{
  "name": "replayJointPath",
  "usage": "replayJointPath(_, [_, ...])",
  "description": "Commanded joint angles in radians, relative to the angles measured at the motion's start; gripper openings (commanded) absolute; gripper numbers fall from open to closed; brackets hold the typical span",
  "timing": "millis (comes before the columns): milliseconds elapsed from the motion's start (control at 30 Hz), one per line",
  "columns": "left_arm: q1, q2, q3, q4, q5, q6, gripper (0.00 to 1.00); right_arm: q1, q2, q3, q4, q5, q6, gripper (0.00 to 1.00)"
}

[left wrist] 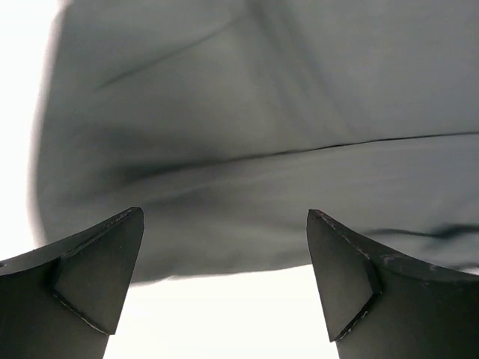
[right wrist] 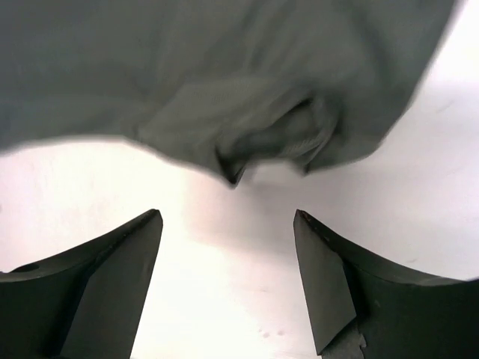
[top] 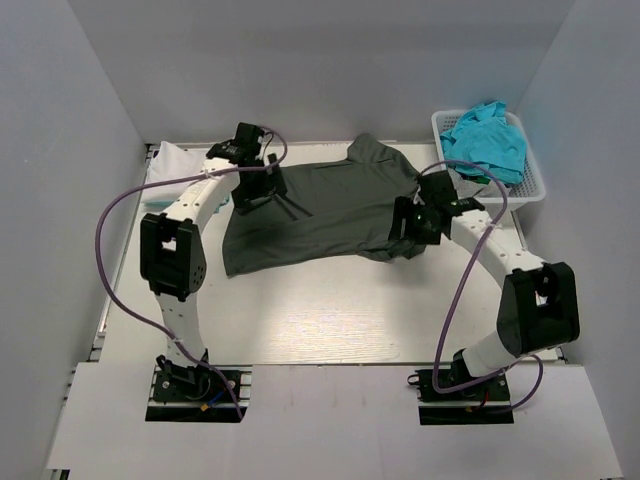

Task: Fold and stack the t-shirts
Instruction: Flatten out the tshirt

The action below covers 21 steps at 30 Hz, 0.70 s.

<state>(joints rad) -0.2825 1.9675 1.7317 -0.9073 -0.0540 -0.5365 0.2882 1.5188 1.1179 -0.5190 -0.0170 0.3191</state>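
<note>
- At the near edge stand the left arm (top: pixel 172 255) and the right arm (top: pixel 535 310), white with black joints. A purple cable (top: pixel 103 250) loops beside each.
- They are bolted to one table (top: pixel 300 320), a pale, smooth, flat top.
- The right gripper (right wrist: pixel 228 217) hangs over bare table at about 3 o'clock from the middle. Its two dark, wedge-shaped fingers are spread wide with nothing between them.
- Just past its tips lies one sleeve of the dark shirt (top: pixel 320 215), crumpled into soft folds and clear of the fingers.
- There is one dark shirt, of thin, matte charcoal grey-green cloth, spread across the middle of the table.
- Its long axis runs from 9 to 3 o'clock, slightly tilted. The straight hem is toward 9, the shoulders are toward 3, and the other sleeve points to about 1 o'clock.
- It lies mostly flat, with a few long creases.
- The left gripper (left wrist: pixel 224 217) hovers over the shirt's 10 o'clock corner by the hem. Its fingers are fully apart and hold nothing, with cloth beneath and ahead of them.
- One white shirt (top: pixel 165 160) lies in a soft heap at the far-left corner, about 10 o'clock, partly behind the left arm. I cannot tell which way it points.
- One basket (top: pixel 538 185), rectangular and made of white plastic lattice, sits far right at 2 o'clock.
- Turquoise shirts (top: pixel 485 140) are heaped in it and rise above the rim. I cannot count them.
</note>
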Motion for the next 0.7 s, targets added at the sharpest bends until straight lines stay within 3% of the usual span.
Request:
replayJointPath(0, [-0.061, 0.078, 0.166, 0.091, 0.156, 0.036, 1.0, 0.022, -0.017, -0.093, -0.033, -0.133, 0.06, 0.77])
replayJointPath(167, [-0.158, 0.308, 0.429, 0.172, 0.362, 0.036, 1.0, 0.022, -0.006, -0.167, 0.079, -0.215, 0.13, 0.77])
replayJointPath(333, [-0.245, 0.421, 0.509, 0.3, 0.497, -0.016, 1.0, 0.02, 0.049, -0.171, 0.152, -0.169, 0.158, 0.77])
replayJointPath(533, [-0.316, 0.482, 0.509, 0.375, 0.436, -0.013, 1.0, 0.017, 0.132, -0.171, 0.212, -0.106, 0.181, 0.77])
replayJointPath(667, [-0.325, 0.542, 0.519, 0.375, 0.376, -0.003, 1.0, 0.016, 0.17, -0.173, 0.264, -0.074, 0.201, 0.69])
